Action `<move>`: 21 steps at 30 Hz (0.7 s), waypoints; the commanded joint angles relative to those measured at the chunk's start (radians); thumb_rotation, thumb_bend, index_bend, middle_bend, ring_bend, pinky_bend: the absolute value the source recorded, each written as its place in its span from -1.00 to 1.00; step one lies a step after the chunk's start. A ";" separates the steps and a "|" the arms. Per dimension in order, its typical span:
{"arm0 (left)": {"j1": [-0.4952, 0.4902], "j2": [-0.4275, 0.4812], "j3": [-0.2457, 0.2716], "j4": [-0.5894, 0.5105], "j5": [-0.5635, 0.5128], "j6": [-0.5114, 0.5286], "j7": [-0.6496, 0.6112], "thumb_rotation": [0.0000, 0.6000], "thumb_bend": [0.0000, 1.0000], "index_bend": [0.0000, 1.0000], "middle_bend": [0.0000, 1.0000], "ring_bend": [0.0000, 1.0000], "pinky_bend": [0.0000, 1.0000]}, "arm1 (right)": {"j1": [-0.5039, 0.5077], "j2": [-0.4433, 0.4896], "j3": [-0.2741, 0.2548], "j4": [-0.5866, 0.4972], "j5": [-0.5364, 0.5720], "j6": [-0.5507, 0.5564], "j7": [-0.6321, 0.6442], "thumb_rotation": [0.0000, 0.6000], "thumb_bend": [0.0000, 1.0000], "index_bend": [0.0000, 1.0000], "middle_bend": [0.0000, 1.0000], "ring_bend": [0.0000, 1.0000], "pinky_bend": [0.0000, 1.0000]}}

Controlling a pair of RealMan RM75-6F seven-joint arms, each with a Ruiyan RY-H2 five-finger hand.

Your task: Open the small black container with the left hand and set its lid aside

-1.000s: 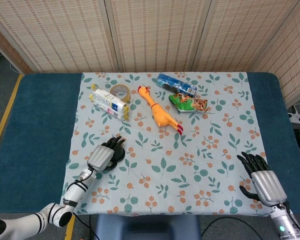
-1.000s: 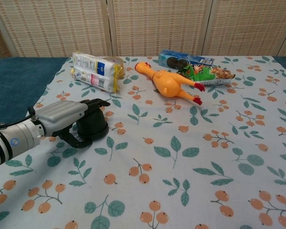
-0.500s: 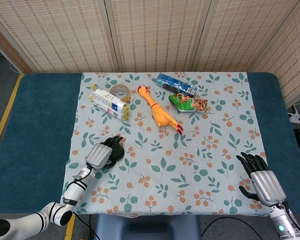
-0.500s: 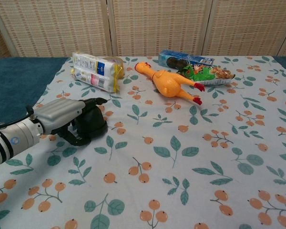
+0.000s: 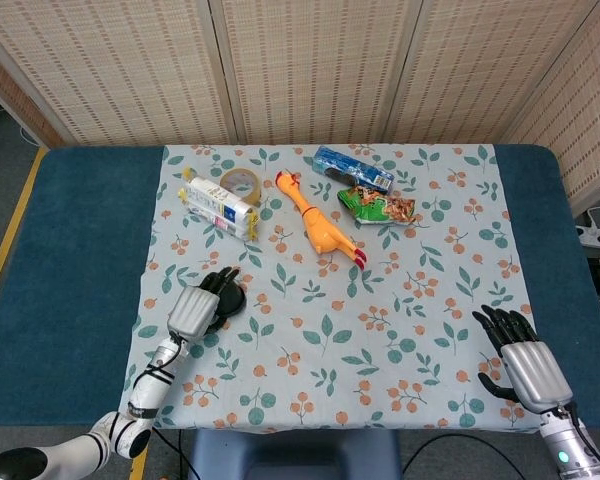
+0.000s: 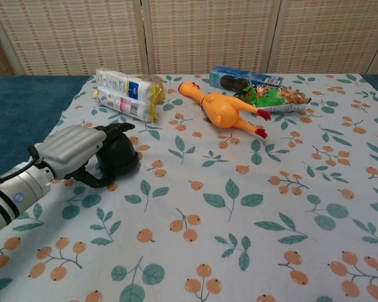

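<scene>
Left robot hand [image 6: 75, 150] wraps the small black round container [image 6: 118, 157], lid on, at 9 o'clock on the floral-cloth tabletop [image 6: 252, 207]. Right robot hand [image 5: 525, 362] empty, fingers spread. Yellow rubber chicken [image 6: 223, 112] at 12 o'clock; package writing unreadable.

Silver-backed, black-fingered robot hand [image 6: 82, 151]

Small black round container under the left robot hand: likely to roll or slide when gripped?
The small black round container sits flat on the floral cloth, so it probably won't roll. It looks small and likely light, so it may slide as the left robot hand twists.
</scene>
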 commanded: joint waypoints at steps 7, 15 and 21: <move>0.011 -0.038 0.015 0.086 0.063 0.097 -0.088 1.00 0.69 0.05 0.33 0.13 0.45 | 0.002 -0.002 -0.001 0.000 0.000 -0.003 -0.003 1.00 -0.60 -1.00 -1.00 -1.00 -1.00; 0.020 -0.044 0.012 0.122 0.078 0.146 -0.144 1.00 0.69 0.05 0.33 0.13 0.45 | 0.001 -0.003 -0.002 0.000 -0.001 -0.003 -0.006 1.00 -0.60 -1.00 -1.00 -1.00 -1.00; 0.050 -0.013 -0.039 0.006 0.037 0.188 -0.370 1.00 0.68 0.06 0.33 0.13 0.45 | 0.001 -0.003 -0.001 0.001 -0.002 0.000 -0.006 1.00 -0.60 -1.00 -1.00 -1.00 -1.00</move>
